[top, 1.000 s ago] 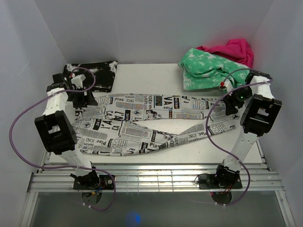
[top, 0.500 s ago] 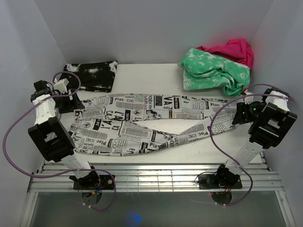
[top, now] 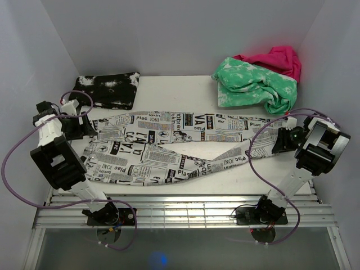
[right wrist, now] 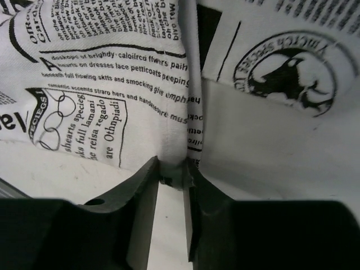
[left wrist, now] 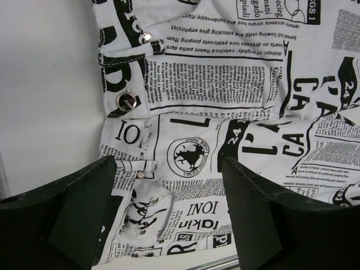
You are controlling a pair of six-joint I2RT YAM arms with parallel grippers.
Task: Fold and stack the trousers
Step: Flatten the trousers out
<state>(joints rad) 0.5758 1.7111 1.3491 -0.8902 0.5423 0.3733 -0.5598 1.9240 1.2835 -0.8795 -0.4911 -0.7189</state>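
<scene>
Lying flat across the middle of the top view, the white soft cloth trousers [top: 169, 146] with black newspaper text and pictures printed all over stretch from left to right over the white desk [top: 169, 93]. Their waistband is at the left and the two long legs run apart and come together only at the right end.

In the left wrist view the waistband, with its round metal button [left wrist: 126, 101], sits in the upper half of the frame. The left end effector [left wrist: 167, 169] is spread wide just over the cloth below it, gripping nothing. At the right end of the legs, the right end effector [right wrist: 171, 169] has its fingers nearly together, pinching a folded edge of the trousers.

A black folded garment with white speckles [top: 109, 89] lies at the upper left of the desk. A green-and-white mottled garment [top: 253, 84] is bunched at the upper right, with a pink cloth [top: 275, 59] behind it.

Compared with a second ago, the left end effector [top: 84, 128] has shifted leftward off the waistband's top corner to its left edge. The right end effector [top: 278, 142] has dropped from the upper leg to the leg ends. The trousers lie much as they did.
</scene>
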